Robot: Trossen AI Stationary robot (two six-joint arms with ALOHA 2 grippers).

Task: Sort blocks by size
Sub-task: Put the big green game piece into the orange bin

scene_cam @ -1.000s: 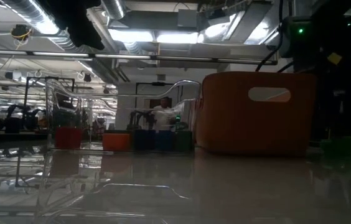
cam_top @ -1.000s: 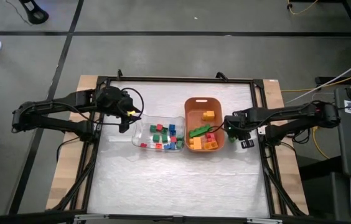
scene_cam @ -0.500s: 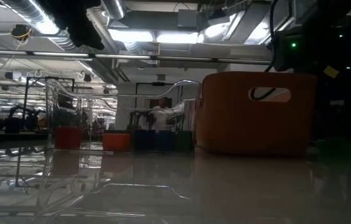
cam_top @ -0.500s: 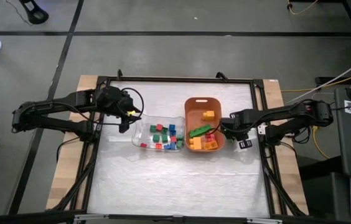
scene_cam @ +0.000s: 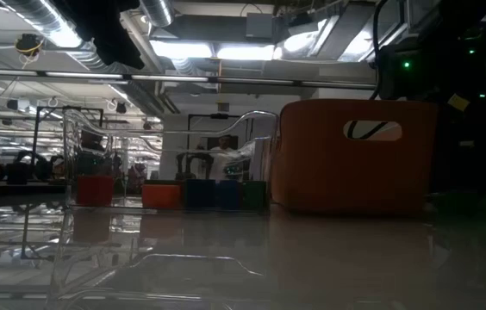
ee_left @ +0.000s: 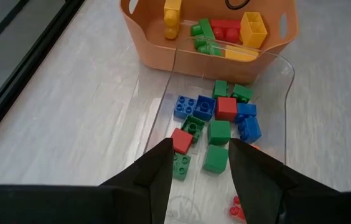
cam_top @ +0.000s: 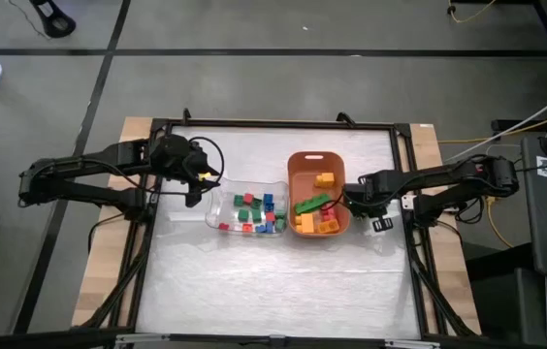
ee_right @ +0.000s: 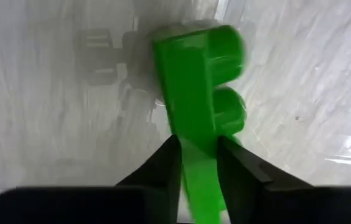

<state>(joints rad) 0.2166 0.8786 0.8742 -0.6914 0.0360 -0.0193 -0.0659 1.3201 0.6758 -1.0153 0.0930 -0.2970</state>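
Note:
Small blocks (cam_top: 254, 211) lie in the clear tray (cam_top: 217, 206) at mid-table. They also show in the left wrist view (ee_left: 216, 121). Larger bricks (cam_top: 314, 211) lie in the orange bin (cam_top: 317, 154) to the tray's right. My left gripper (cam_top: 201, 179) hovers open over the tray's left end, and its fingers (ee_left: 197, 165) are empty. My right gripper (cam_top: 352, 197) is just right of the bin. It is shut on a long green brick (ee_right: 197, 93) low over the table. My right gripper pinches the long green brick between its two fingers at one end (ee_right: 198, 155). The fingers lie along the brick, and the rest of it sticks out beyond them with its studs (ee_right: 228, 81) facing sideways. I cannot tell whether its free end touches the table.
The small black object (cam_top: 385, 224) right of the bin is part of my right gripper. A dark frame (cam_top: 273, 124) runs round the table. In the low view the bin (scene_cam: 355, 159) and the tray (scene_cam: 84, 159) stand side by side. A person shows in the room beyond.
My right gripper has come down a little toward the table. In the low view the green shape at the far right has faded from sight. My left arm has kept still.

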